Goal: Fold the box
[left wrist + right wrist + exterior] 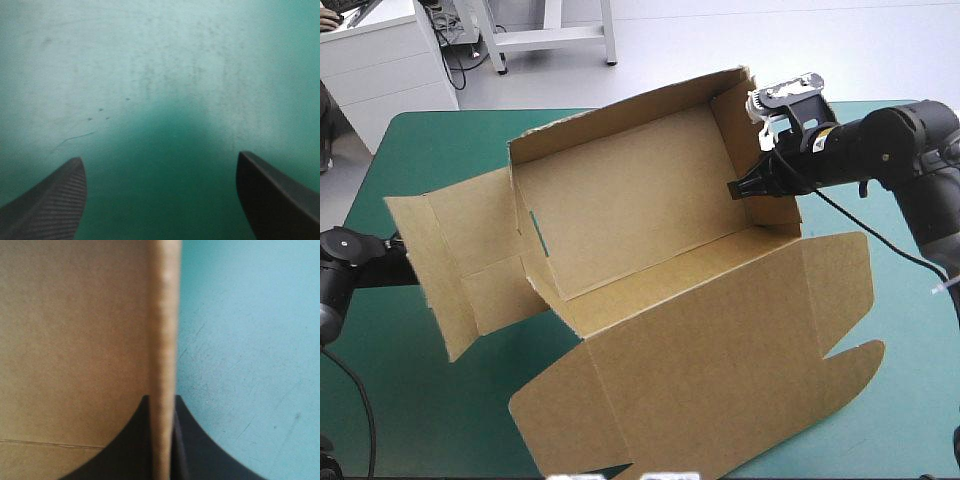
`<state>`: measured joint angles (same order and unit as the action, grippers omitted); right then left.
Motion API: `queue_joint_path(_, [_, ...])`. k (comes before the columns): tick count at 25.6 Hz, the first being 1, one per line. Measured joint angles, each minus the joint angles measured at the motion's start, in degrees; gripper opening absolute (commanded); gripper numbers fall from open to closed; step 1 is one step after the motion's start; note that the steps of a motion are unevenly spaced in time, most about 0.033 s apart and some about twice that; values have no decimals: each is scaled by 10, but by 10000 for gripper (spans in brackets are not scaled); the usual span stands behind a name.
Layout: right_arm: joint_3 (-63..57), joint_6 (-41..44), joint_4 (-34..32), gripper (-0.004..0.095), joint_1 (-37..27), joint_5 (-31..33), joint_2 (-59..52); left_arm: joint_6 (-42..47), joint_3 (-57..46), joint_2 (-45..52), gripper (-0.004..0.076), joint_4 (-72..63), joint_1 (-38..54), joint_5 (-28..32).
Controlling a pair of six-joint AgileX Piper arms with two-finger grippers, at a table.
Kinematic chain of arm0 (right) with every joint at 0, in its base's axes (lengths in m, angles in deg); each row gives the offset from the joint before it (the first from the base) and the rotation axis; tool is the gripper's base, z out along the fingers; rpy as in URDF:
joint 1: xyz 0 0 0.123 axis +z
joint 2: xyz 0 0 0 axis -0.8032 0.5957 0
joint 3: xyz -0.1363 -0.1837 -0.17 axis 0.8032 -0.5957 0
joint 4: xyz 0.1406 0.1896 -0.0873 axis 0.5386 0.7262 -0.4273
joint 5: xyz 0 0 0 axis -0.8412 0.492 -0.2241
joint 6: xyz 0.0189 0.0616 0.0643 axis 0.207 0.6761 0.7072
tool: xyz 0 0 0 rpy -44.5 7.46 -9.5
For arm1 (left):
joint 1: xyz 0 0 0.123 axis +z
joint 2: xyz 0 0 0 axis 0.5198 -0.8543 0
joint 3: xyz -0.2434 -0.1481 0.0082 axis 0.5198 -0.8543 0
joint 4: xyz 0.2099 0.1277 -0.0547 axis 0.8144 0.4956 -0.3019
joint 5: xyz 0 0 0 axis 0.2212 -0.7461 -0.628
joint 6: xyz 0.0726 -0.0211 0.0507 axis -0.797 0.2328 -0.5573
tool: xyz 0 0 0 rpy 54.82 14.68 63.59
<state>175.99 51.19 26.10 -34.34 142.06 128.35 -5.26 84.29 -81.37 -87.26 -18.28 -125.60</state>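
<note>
The brown box [650, 290] lies across the middle of the table. Its far wall and right end wall stand raised, its wide lid panel lies flat toward the front, and its left flaps are spread out. My right gripper [748, 188] reaches in from the right and is shut on the box's right end wall. In the right wrist view the board's edge [162, 340] runs up between the gripper [162, 407] fingers. My left arm [350, 255] comes in low at the left, its tip hidden under the left flap. The left gripper [160, 200] stands open over bare teal-green cover [160, 75].
Teal-green cover [440, 140] shows to the left of the box and at the front right [910, 400]. A white cabinet [380, 60] stands just beyond the table's far left corner.
</note>
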Motion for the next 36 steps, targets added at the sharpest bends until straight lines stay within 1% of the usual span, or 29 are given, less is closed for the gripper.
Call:
queue_joint_path(5, [0,32,-14,-23,-5,1,34,-59,0,0,582,-77,-16,-27])
queue_joint_path(10, [0,68,-46,-23,-12,-3,47,-136,0,0,557,-183,-18,-85])
queue_joint_path(13, [0,74,-56,-23,-19,-5,49,-169,0,0,545,-243,-20,-109])
queue_joint_path(18, [0,88,-56,-23,-22,-6,52,-204,0,0,543,-325,-21,-114])
queue_joint_path(27, [0,104,-56,-21,-22,-6,59,-227,0,0,543,-404,-21,-114])
queue_joint_path(32, [0,108,-56,-21,-22,-6,61,-190,0,0,543,-457,-22,-114])
queue_joint_path(36, [0,111,-56,-21,-22,-6,61,-192,0,1,543,-455,-29,-112])
